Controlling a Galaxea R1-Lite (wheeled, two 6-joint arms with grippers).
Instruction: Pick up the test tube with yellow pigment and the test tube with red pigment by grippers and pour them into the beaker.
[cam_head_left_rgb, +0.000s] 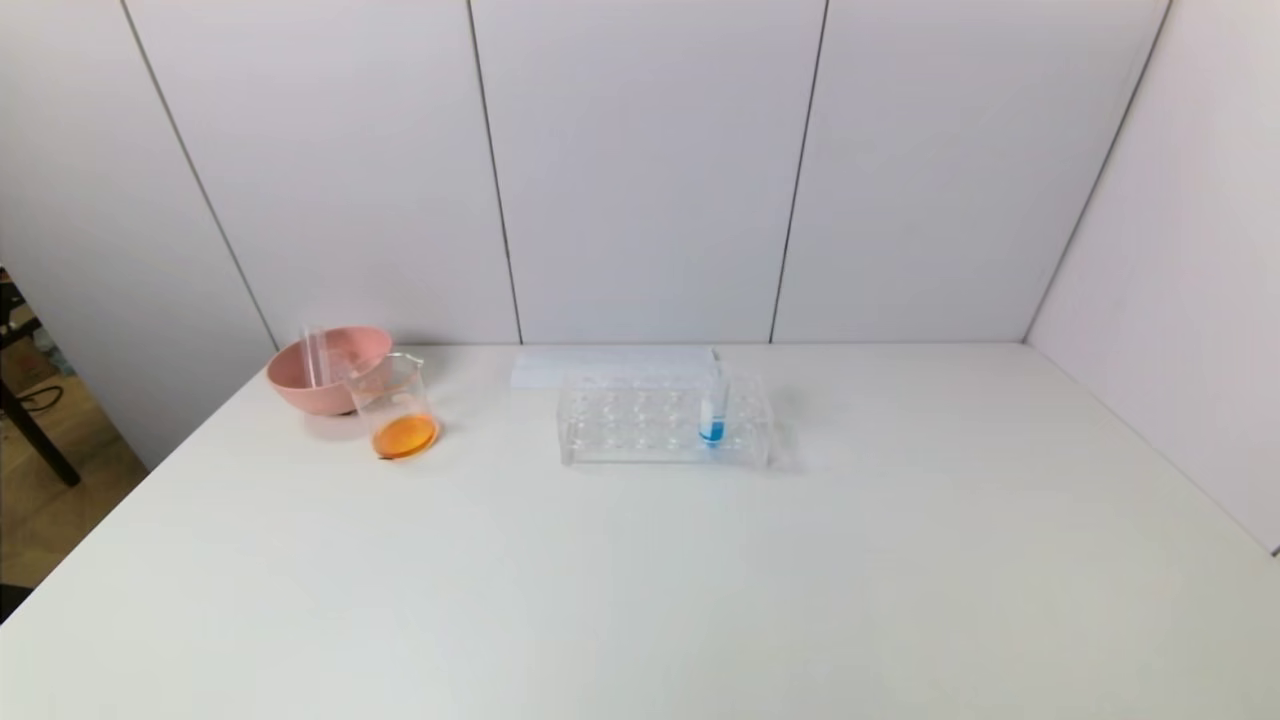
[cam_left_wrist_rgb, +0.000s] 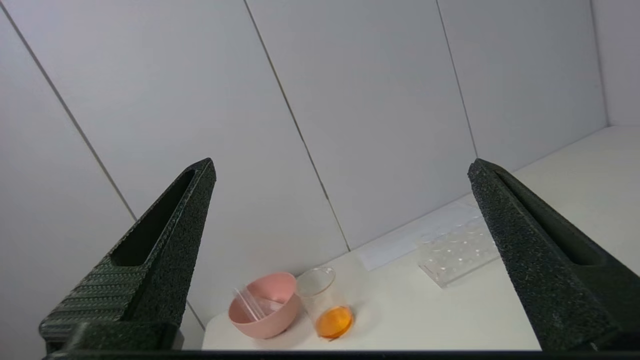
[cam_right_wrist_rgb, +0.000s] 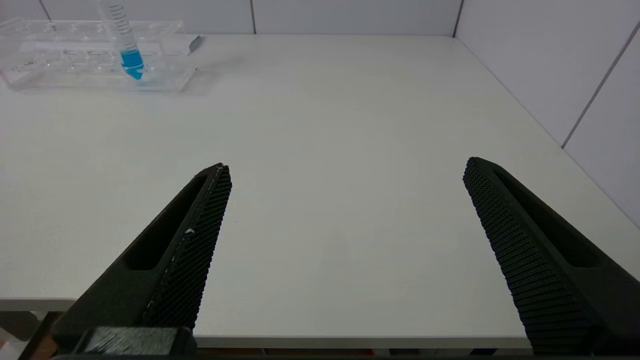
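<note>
— Grippers first: where are they, and how do the fingers stand?

— Left gripper (cam_left_wrist_rgb: 341, 170) is spread wide with nothing between its fingers, seen only from its own wrist camera, off the table's left side and looking across at the wall and the far-right corner. Right gripper (cam_right_wrist_rgb: 345, 170) is likewise parted and empty — it hangs at the near edge of the table (cam_head_left_rgb: 640, 580), over bare white surface. Neither shows in the head view.

— And the beaker?

— The beaker (cam_head_left_rgb: 394, 405) stands upright at about ten o'clock from the table's middle, with a shallow layer of orange liquid (cam_head_left_rgb: 405, 435) in its bottom. Touching it, or very nearly, at its own ten o'clock side sits the pink bowl (cam_head_left_rgb: 322, 378).

— The two tubes?

— Two clear tubes (cam_head_left_rgb: 317, 357) lean inside the pink bowl, against its rim. No colour shows in them, so which held yellow and which red I cannot tell.

— Anything else on the table?

— A clear tube rack (cam_head_left_rgb: 664, 422) lies toward twelve o'clock, well apart from the beaker. One tube with blue liquid (cam_head_left_rgb: 712, 412) stands upright in a hole near its right end. Behind the rack, by the wall, lies a flat white sheet (cam_head_left_rgb: 612, 364).
</note>
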